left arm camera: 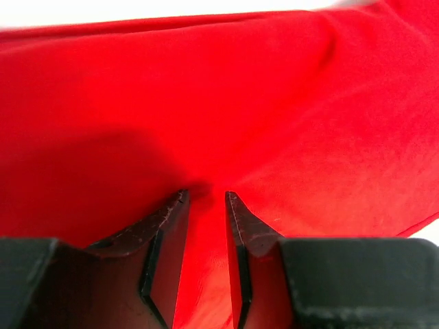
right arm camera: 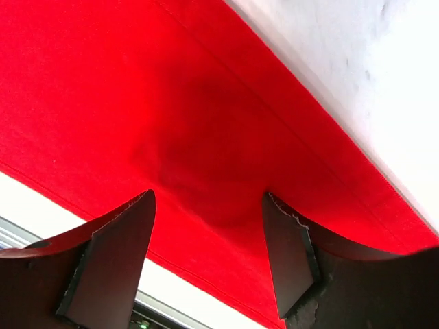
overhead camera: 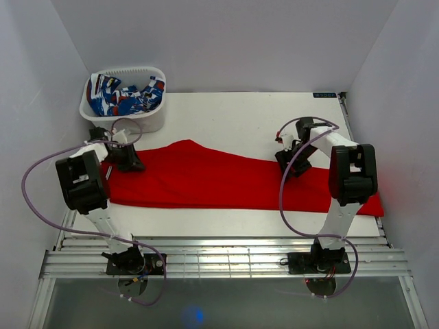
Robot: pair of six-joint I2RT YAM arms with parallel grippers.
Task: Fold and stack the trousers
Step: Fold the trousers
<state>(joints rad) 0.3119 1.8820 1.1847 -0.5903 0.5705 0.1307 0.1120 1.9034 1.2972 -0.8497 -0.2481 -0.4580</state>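
Red trousers [overhead camera: 206,179] lie spread lengthwise across the white bench [overhead camera: 240,116], reaching from the left arm to the bench's right edge.

Left gripper [left arm camera: 206,195] is down on the left end of the cloth, jaws narrowly parted. A dark crease sits between the tips, but whether a fold is nipped cannot be told.

Right gripper [right arm camera: 209,195] stands over the right portion near the far hem, jaws spread wide, nothing between them.

A white basket [overhead camera: 154,118] holding patterned cloth [overhead camera: 123,96] stands at the far left corner, just beyond the left gripper.
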